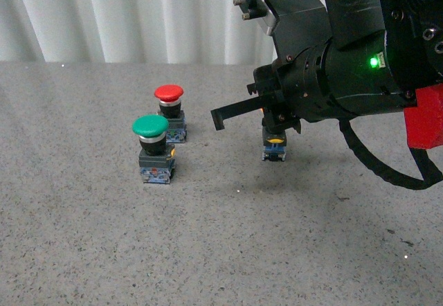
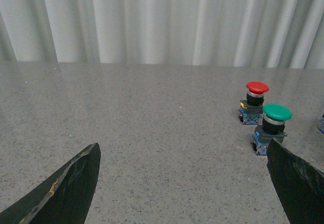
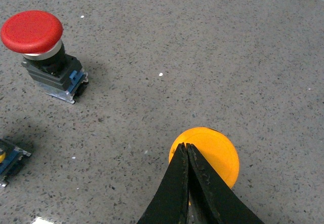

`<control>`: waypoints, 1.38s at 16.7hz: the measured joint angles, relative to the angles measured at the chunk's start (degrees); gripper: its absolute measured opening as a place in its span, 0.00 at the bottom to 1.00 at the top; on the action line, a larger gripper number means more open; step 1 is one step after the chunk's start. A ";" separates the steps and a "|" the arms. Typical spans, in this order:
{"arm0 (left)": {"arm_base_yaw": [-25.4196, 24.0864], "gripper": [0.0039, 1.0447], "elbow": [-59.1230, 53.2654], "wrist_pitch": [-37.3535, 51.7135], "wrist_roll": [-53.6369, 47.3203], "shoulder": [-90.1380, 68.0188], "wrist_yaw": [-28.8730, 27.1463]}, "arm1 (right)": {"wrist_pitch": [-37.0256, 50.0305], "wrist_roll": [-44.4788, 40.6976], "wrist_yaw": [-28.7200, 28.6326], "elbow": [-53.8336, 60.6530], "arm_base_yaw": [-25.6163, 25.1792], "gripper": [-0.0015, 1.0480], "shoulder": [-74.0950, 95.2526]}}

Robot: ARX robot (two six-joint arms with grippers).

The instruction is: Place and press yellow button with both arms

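The yellow button (image 1: 274, 145) stands upright on the grey speckled table, right of centre, its cap mostly hidden under my right arm (image 1: 346, 64), which shows a green light. In the right wrist view my right gripper (image 3: 187, 146) is shut, empty, with its joined tips over the near edge of the yellow cap (image 3: 216, 155); I cannot tell whether they touch it. In the front view the gripper (image 1: 275, 129) sits right above the button. My left gripper (image 2: 182, 145) is open and empty, well above bare table, far left of the buttons, and is out of the front view.
A green-capped button (image 1: 151, 127) and a red-capped button (image 1: 169, 93) stand close together left of the yellow one; both also show in the left wrist view, green (image 2: 277, 112) and red (image 2: 257, 87). A white curtain (image 1: 138, 15) closes the back.
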State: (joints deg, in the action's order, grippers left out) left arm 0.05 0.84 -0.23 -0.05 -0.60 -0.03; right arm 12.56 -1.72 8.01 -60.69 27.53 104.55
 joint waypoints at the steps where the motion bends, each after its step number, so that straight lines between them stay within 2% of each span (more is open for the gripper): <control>1: 0.00 0.94 0.00 0.00 0.02 0.00 0.00 | -0.42 -0.33 0.13 0.00 -0.24 0.02 0.13; 10: 0.00 0.94 0.00 0.00 0.02 0.00 0.00 | -2.43 -0.04 1.53 -1.16 -0.22 0.02 0.87; 15: 0.00 0.94 0.00 0.00 0.02 0.00 0.00 | 2.19 5.95 3.98 0.81 -0.55 0.02 -3.02; 19: 0.00 0.94 0.00 0.00 0.00 0.00 0.00 | 6.91 16.13 -1.79 5.25 0.63 0.02 -22.01; 22: 0.00 0.94 0.00 -0.02 0.02 0.00 0.00 | 4.92 17.22 -4.02 13.84 2.54 0.02 -33.07; 23: 0.00 0.94 0.00 0.00 0.02 0.00 0.00 | 9.90 14.01 4.52 18.45 4.76 0.02 -37.94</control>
State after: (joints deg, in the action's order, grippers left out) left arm 0.05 0.84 -0.23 -0.03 -0.60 -0.03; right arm 22.46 12.29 12.53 -42.24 32.29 66.61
